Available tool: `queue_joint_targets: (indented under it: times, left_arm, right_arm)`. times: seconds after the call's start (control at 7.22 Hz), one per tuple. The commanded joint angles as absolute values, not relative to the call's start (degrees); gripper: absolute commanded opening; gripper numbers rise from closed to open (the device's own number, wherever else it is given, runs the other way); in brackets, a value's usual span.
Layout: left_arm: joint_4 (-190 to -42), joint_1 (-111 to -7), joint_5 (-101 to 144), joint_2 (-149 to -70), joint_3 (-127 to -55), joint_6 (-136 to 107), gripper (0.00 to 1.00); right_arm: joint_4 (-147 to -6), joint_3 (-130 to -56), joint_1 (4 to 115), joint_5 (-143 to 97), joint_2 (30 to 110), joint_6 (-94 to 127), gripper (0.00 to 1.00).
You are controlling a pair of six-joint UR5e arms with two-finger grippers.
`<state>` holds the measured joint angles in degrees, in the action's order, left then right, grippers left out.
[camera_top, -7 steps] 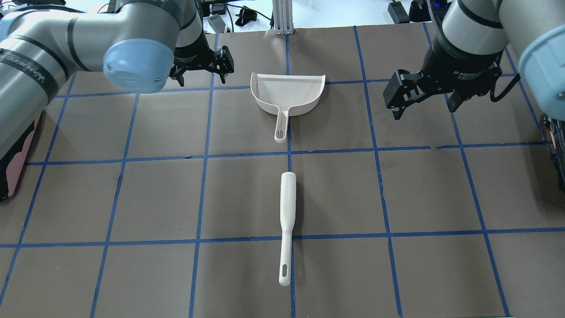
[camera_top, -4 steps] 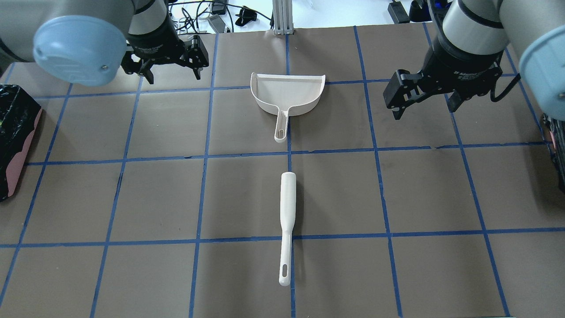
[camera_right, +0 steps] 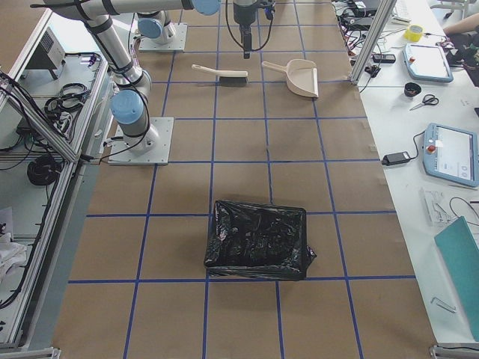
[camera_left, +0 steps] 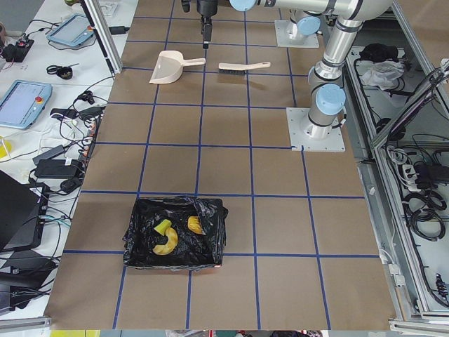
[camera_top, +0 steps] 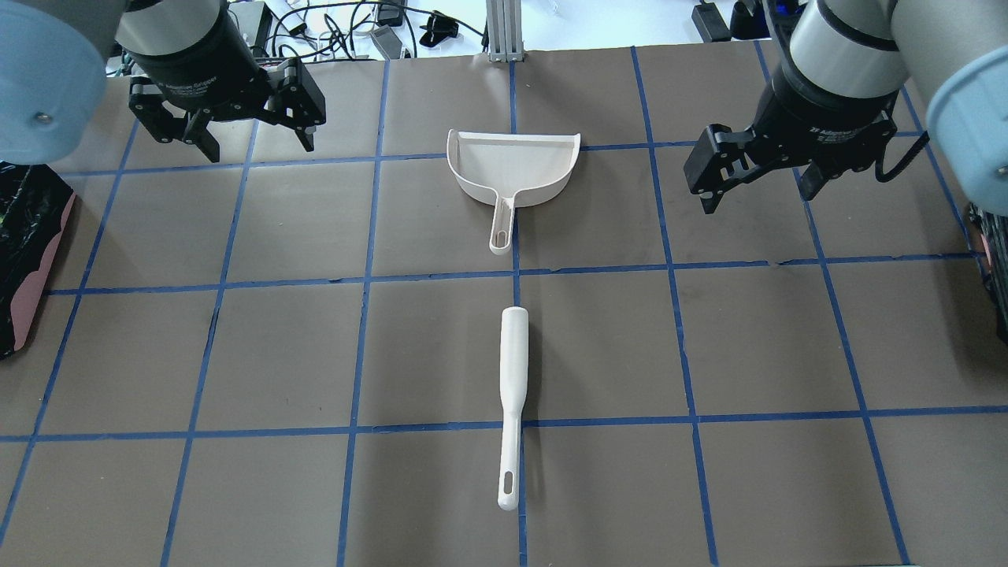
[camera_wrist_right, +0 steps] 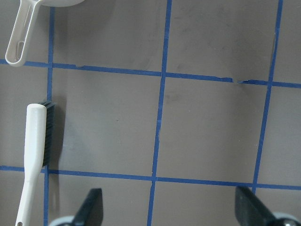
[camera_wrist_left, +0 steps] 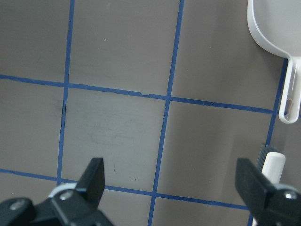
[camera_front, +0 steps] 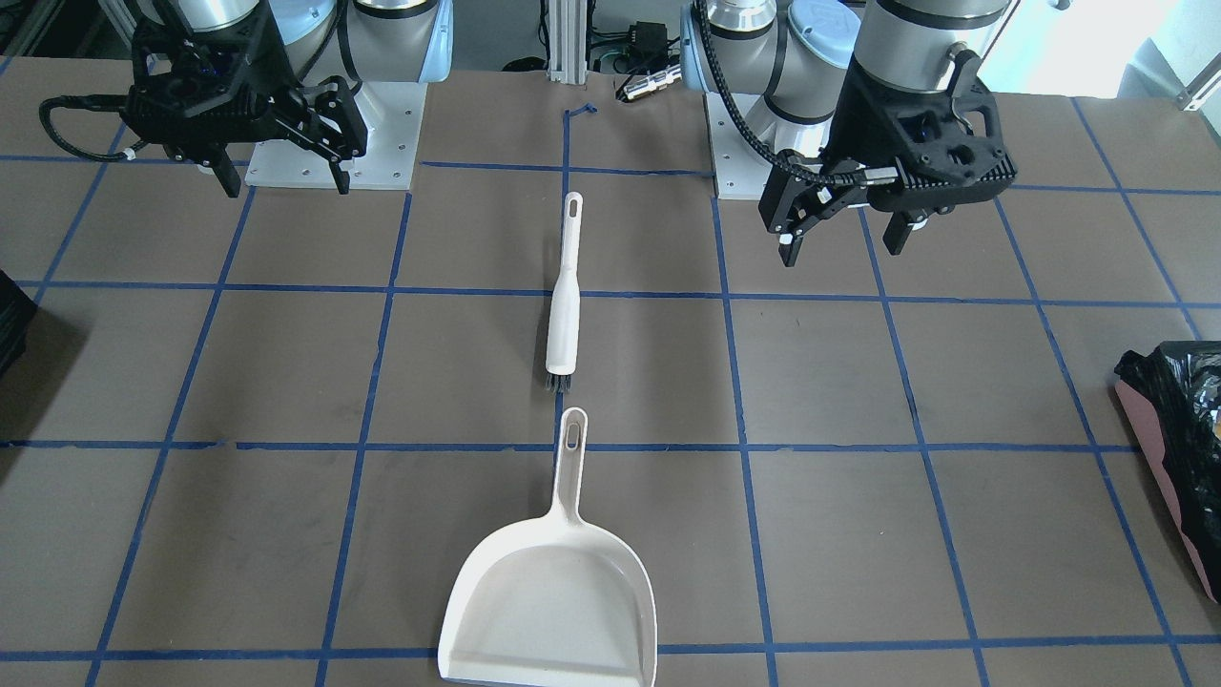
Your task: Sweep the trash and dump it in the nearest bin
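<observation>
The bin [camera_top: 38,256], pink-sided with a black bag, stands at the table's left edge; it also shows in the front view [camera_front: 1149,425] and the left view [camera_left: 212,242]. The trash lies inside it: a yellow piece [camera_left: 163,241] and an orange piece [camera_left: 194,225] show, and I cannot make out the pale slice. My left gripper [camera_top: 258,148] is open and empty, hovering at the far left, apart from the dustpan. My right gripper [camera_top: 757,199] is open and empty at the far right. Both also show in the front view, right and left.
A white dustpan [camera_top: 512,169] lies at the far centre, handle toward me. A white brush [camera_top: 512,370] lies in line below it. A second all-black bagged container [camera_right: 258,239] stands off the right side. Blue tape grids the brown table [camera_top: 630,346].
My left arm has swung left and back, away from the dustpan, and no longer covers the bin. The right arm, dustpan and brush have not moved.
</observation>
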<state>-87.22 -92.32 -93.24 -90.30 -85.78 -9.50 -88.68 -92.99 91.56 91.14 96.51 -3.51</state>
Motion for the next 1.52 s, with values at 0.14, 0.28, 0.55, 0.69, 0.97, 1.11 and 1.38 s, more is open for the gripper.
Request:
queue_joint_targets:
  times: [0.14,0.28,0.55,0.69,0.97,1.11,1.38]
  left_arm:
    - [-89.6,-89.0,-92.3,-88.7,-85.3,-3.0,1.00]
    - [-90.1,-88.9,-92.2,-88.5,-86.0,-3.2,1.00]
    - [-89.8,-88.2,-90.6,-89.9,-86.1,-3.1,1.00]
    - [-89.8,-88.2,-90.7,-89.7,-86.0,-3.0,1.00]
    - [-89.8,-88.2,-90.6,-89.3,-86.0,-3.1,1.00]
    - [-89.6,-88.3,-90.6,-89.6,-86.0,-3.1,1.00]
    - [-89.6,-88.3,-90.7,-89.6,-86.0,-3.1,1.00]
  right_arm:
    - [-88.7,-93.0,91.5,91.2,96.4,-3.5,1.00]
    - [-88.7,-93.0,91.5,91.6,96.5,-3.5,1.00]
    - [-88.7,-93.0,91.5,91.6,96.5,-3.5,1.00]
    - [-88.7,-93.0,91.5,91.6,96.5,-3.5,1.00]
    - [-88.6,-93.0,91.5,91.6,96.5,-3.5,1.00]
    - [-88.7,-93.0,91.5,91.5,96.5,-3.5,1.00]
    - [-88.7,-93.0,91.5,91.5,96.4,-3.5,1.00]
